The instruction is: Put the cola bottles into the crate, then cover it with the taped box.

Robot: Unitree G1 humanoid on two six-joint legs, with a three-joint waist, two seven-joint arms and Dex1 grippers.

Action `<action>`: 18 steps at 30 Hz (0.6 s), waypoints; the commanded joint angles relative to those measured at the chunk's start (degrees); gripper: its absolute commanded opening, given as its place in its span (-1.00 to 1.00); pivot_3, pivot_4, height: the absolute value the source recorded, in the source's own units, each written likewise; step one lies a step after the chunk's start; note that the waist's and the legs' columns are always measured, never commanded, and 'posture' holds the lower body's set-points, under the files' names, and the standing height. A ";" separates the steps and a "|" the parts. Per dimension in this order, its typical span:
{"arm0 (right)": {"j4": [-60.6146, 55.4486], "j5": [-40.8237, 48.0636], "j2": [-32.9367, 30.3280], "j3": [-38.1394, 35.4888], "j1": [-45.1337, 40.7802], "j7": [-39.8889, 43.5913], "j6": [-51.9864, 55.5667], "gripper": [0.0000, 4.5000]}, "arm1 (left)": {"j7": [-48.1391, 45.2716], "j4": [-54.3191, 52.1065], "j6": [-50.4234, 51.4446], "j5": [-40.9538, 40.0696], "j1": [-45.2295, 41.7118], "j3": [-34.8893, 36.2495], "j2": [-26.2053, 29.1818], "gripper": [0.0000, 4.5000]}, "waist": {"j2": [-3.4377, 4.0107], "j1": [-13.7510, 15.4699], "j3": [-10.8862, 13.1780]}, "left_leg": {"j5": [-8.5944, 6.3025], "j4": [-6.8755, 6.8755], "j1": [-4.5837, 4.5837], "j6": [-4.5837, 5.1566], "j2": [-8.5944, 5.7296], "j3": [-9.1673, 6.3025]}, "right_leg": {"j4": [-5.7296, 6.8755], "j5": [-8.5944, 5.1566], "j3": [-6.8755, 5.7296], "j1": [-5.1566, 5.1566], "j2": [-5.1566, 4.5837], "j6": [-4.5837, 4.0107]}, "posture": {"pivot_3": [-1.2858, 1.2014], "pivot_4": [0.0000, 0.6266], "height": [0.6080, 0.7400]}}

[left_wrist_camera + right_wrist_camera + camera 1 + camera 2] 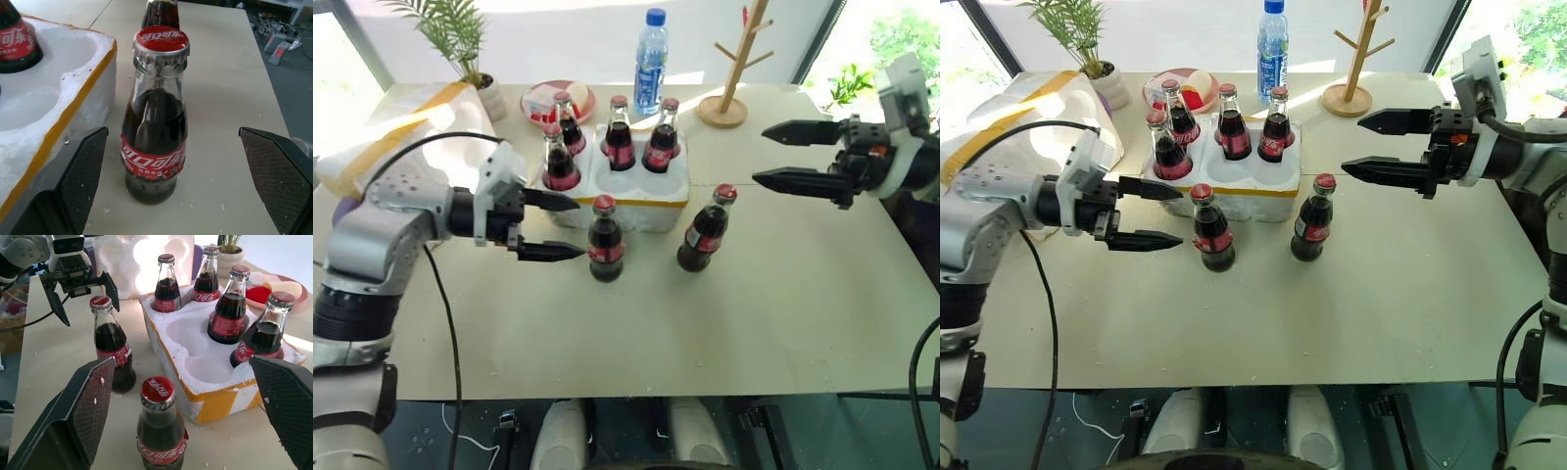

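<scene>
Four cola bottles [619,137] stand in the crate [631,191]; two more [605,240] stand on the table [754,313] just in front of it. Left gripper [566,226] and right gripper [778,153] flank them, fingers apart, empty. Taped box [406,122] lies left of the crate.

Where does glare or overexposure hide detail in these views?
Left eye view: the taped box is washed out by sunlight from the windows. Right wrist view: the same box is blown out to white. Left wrist view: evenly lit, the cola bottle is sharp.
</scene>
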 commanded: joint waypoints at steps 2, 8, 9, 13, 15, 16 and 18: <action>-1.68 0.67 -1.67 -1.70 -0.61 0.42 0.25 1.00 | 0.31 1.12 -4.26 3.64 -0.79 -3.02 -1.53 0.99 | 0.00 -0.02 0.00 | 0.00 0.00 0.01 0.00 0.00 0.00 | 0.00 0.00 0.01 0.00 0.00 0.00 | 0.03 -0.52 1.00; -2.76 1.39 -1.71 -2.57 -0.13 -0.26 1.26 1.00 | 3.75 7.87 -6.29 7.88 -2.78 -5.51 -6.44 0.99 | 0.01 0.03 -0.01 | 0.00 0.00 0.01 0.00 0.00 0.01 | 0.01 0.00 0.04 0.00 0.01 0.00 | 0.03 -0.52 1.00; -2.97 1.59 -1.63 -2.72 -0.05 -0.53 1.51 1.00 | 4.29 9.29 -6.90 8.58 -3.00 -5.70 -7.20 0.99 | 0.01 0.03 -0.01 | 0.00 0.00 0.01 0.00 0.00 0.01 | 0.00 0.00 0.03 0.00 0.01 0.00 | 0.03 -0.52 1.00; -3.51 2.03 -1.06 -3.38 0.45 -1.51 1.93 1.00 | 6.76 13.62 -7.23 9.67 -4.26 -5.36 -10.62 0.99 | 0.01 0.02 -0.01 | 0.00 0.01 0.00 0.00 0.00 0.00 | 0.01 0.00 0.03 0.00 0.00 0.00 | 0.03 -0.52 1.00; -3.67 2.22 -0.69 -3.49 0.63 -2.10 1.96 1.00 | 6.43 14.61 -6.23 9.64 -4.50 -5.56 -11.34 0.99 | 0.01 0.01 -0.01 | 0.00 0.01 0.00 0.00 0.00 0.00 | 0.01 0.00 0.03 0.00 0.00 0.00 | 0.03 -0.52 1.00; -3.62 2.22 -0.47 -3.48 0.69 -2.42 1.82 1.00 | 5.84 15.06 -6.18 9.98 -4.42 -6.13 -11.41 0.99 | 0.01 0.00 -0.01 | 0.00 0.01 0.00 0.00 0.00 0.00 | 0.01 0.00 0.03 0.00 0.00 0.00 | 0.03 -0.52 1.00; -3.50 2.40 -0.08 -3.54 0.70 -3.14 1.68 1.00 | 4.39 15.39 -6.71 10.66 -4.18 -7.23 -11.23 0.99 | 0.01 -0.07 -0.01 | 0.00 0.01 0.00 0.00 0.00 -0.01 | 0.01 0.00 0.03 0.00 0.00 0.00 | 0.03 -0.52 1.00</action>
